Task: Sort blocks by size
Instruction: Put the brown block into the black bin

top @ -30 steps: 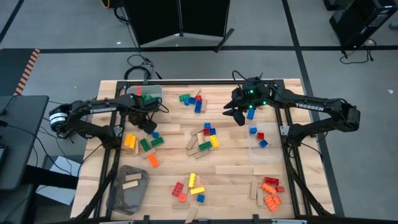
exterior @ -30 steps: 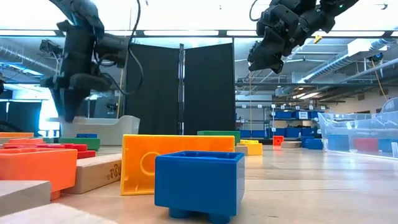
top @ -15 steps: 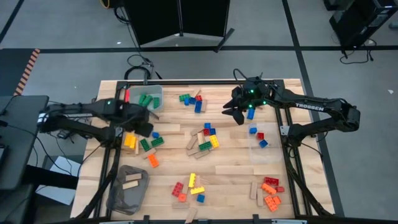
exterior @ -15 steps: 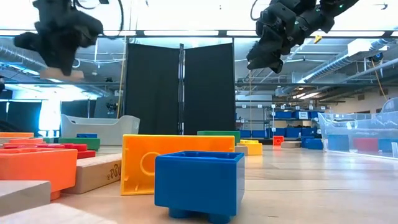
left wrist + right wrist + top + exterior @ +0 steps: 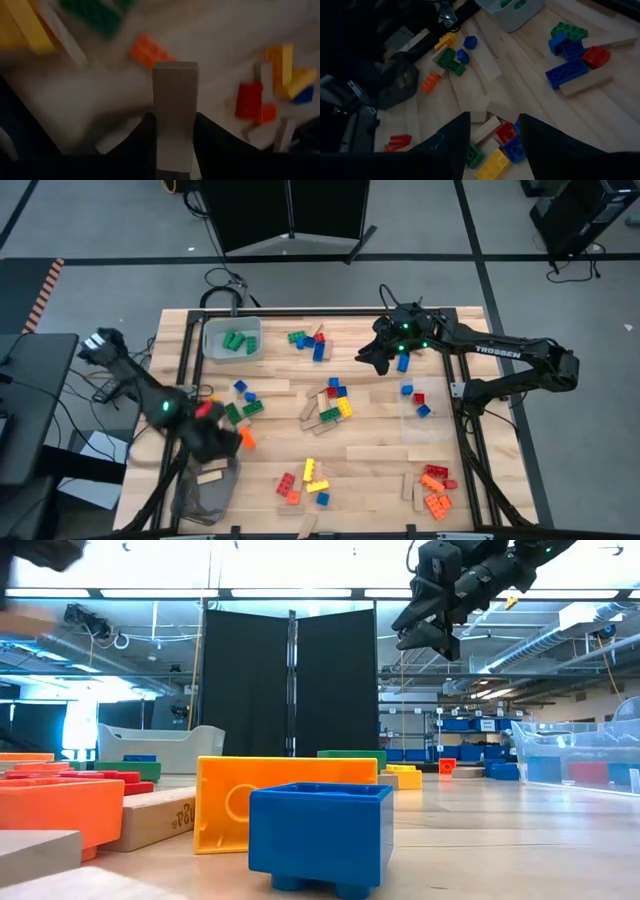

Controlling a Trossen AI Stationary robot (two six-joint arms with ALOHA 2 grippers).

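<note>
Left wrist view shows the left gripper [image 5: 175, 137] clenched on a tan wooden piece [image 5: 175, 107] that stands up between its jaws, with an orange brick [image 5: 148, 50] and a red brick [image 5: 249, 100] on the table beyond. From overhead, the right gripper [image 5: 372, 360] hangs with jaws parted and nothing between them, a blue brick [image 5: 403, 363] just beside it.
</note>
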